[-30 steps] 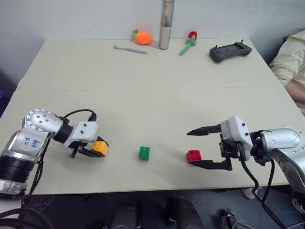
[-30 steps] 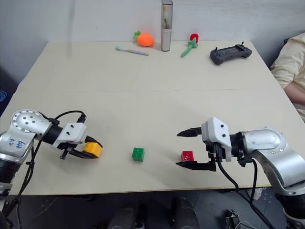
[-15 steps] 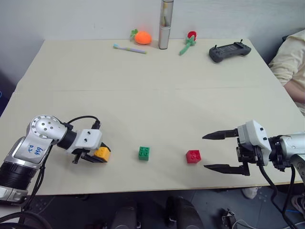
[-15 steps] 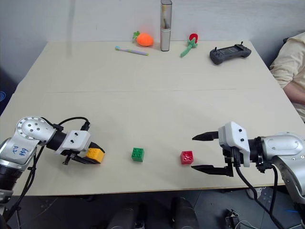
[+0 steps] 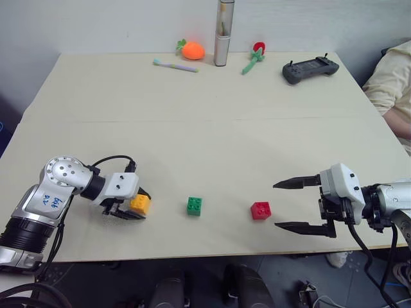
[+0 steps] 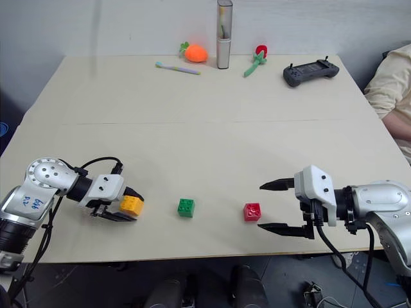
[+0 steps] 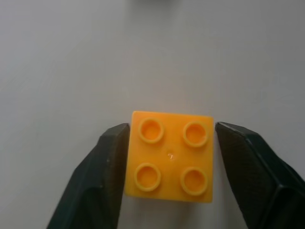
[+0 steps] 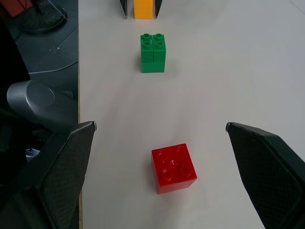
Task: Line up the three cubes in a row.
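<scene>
Three studded cubes lie roughly in a line near the table's front edge: yellow (image 5: 139, 204), green (image 5: 194, 205) and red (image 5: 260, 210). My left gripper (image 5: 133, 206) straddles the yellow cube (image 7: 169, 157), which rests on the table. One finger (image 7: 107, 167) lies against the cube's side, while the other finger (image 7: 248, 162) stands a thin gap off it. My right gripper (image 5: 275, 205) is wide open and empty, a short way right of the red cube (image 8: 174, 167). Beyond it in the right wrist view lie the green cube (image 8: 153, 52) and the yellow one (image 8: 143, 8).
Along the table's far edge are an orange carrot toy (image 5: 191, 49), a pastel stick (image 5: 174, 65), a tall silver cylinder (image 5: 223, 32), a red flower toy (image 5: 257, 51) and a black controller (image 5: 311, 68). A person's sleeve (image 5: 393, 83) shows at the right edge.
My right gripper has drawn back to the right, off the red cube it was straddling. My left gripper's fingers have loosened around the yellow cube.
</scene>
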Controlling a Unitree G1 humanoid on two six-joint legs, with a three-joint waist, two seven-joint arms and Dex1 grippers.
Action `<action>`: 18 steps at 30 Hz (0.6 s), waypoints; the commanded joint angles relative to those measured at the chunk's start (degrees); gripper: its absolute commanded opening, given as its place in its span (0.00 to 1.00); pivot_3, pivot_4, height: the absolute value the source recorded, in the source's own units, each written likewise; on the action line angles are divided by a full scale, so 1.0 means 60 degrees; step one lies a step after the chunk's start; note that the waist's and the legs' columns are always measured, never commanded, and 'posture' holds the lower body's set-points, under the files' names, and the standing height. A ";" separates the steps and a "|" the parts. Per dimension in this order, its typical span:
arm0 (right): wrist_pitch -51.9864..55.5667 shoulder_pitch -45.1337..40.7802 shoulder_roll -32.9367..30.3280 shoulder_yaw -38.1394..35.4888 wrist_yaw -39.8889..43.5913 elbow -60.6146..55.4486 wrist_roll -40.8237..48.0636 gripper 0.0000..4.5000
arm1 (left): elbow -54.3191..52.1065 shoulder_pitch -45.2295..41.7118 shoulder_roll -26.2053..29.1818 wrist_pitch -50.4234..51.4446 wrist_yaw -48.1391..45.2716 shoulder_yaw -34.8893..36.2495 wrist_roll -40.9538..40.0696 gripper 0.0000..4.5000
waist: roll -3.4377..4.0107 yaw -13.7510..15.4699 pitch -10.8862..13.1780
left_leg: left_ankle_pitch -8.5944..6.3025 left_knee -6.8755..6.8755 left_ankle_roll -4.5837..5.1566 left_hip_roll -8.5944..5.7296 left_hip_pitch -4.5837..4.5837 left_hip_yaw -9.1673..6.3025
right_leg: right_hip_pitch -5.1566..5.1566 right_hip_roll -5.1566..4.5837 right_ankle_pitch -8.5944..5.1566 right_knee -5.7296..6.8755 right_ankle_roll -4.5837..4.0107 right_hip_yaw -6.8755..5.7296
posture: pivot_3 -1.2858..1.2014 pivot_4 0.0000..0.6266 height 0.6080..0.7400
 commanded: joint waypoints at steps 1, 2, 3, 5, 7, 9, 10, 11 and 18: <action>-0.0393 0.0451 -0.0227 -0.0434 0.0198 -0.0205 -0.0134 1.00 | -0.0277 0.0165 0.0350 0.0237 -0.0217 0.0653 -0.0590 0.94 | 0.0000 -0.0004 0.0000 | 0.0000 0.0000 0.0000 0.0000 0.0000 0.0000 | 0.0000 0.0000 0.0000 0.0000 0.0000 0.0000 | 0.52 0.24 1.00; -0.0497 0.0634 -0.0239 -0.0601 0.0229 -0.0072 -0.0206 1.00 | -0.0360 0.0240 0.0545 0.0423 -0.0353 0.0935 -0.0863 0.99 | -0.0001 -0.0009 0.0000 | 0.0000 0.0000 0.0000 0.0000 0.0000 0.0001 | -0.0001 0.0000 0.0000 0.0001 0.0000 0.0000 | 0.52 0.24 1.00; -0.0575 0.0757 -0.0247 -0.0721 0.0245 0.0022 -0.0251 1.00 | -0.0425 0.0298 0.0686 0.0558 -0.0443 0.1122 -0.1056 0.99 | -0.0001 -0.0010 0.0000 | 0.0000 0.0000 0.0000 0.0001 -0.0001 -0.0001 | -0.0001 0.0001 0.0000 0.0000 0.0000 -0.0001 | 0.52 0.24 1.00; -0.0694 0.1033 -0.0365 -0.1146 0.0447 0.0339 -0.0248 1.00 | -0.0682 0.0592 0.1087 0.0949 -0.0699 0.1587 -0.1548 0.99 | -0.0001 -0.0028 0.0000 | 0.0000 0.0000 0.0000 0.0002 -0.0001 -0.0001 | -0.0001 0.0001 0.0000 0.0001 0.0000 -0.0001 | 0.52 0.24 1.00; -0.0845 0.1348 -0.0512 -0.1716 0.0783 0.0736 -0.0210 1.00 | -0.1015 0.0922 0.1511 0.1581 -0.0819 0.2240 -0.2110 0.99 | 0.0000 -0.0033 0.0000 | 0.0000 -0.0001 0.0000 0.0002 0.0005 0.0001 | 0.0002 0.0000 0.0000 0.0000 0.0000 0.0003 | 0.52 0.24 1.00; -0.0716 0.1711 -0.0612 -0.2556 0.1347 0.1130 0.0228 1.00 | -0.1255 0.1291 0.2051 0.2743 -0.0992 0.3135 -0.2909 0.99 | 0.0000 -0.0031 0.0000 | 0.0000 -0.0002 0.0000 0.0003 0.0010 -0.0001 | 0.0008 0.0000 0.0000 -0.0003 0.0000 0.0003 | 0.52 0.24 1.00; -0.0730 0.1816 -0.0616 -0.2835 0.1530 0.1277 0.0358 1.00 | -0.1303 0.1476 0.2284 0.3185 -0.1088 0.3490 -0.3235 0.99 | 0.0000 -0.0032 0.0000 | 0.0000 -0.0005 0.0000 0.0003 0.0011 -0.0003 | 0.0009 0.0000 -0.0001 -0.0004 0.0000 0.0003 | 0.52 0.24 1.00; -0.0767 0.1879 -0.0629 -0.2982 0.1647 0.1372 0.0395 1.00 | -0.1275 0.1609 0.2477 0.3513 -0.1083 0.3752 -0.3423 0.99 | -0.0001 -0.0031 0.0000 | 0.0000 -0.0006 0.0000 0.0004 0.0013 -0.0004 | 0.0012 0.0001 -0.0001 -0.0005 0.0000 0.0002 | 0.52 0.24 1.00; -0.0882 0.1709 -0.0662 -0.2814 0.1894 0.1612 0.0323 1.00 | -0.1881 0.2835 0.2765 0.3434 -0.0835 0.4579 -0.3651 0.99 | 0.0007 -0.0029 0.0000 | -0.0002 -0.0006 -0.0004 0.0004 0.0032 -0.0003 | 0.0023 -0.0004 -0.0004 -0.0011 -0.0005 0.0009 | 0.52 0.24 1.00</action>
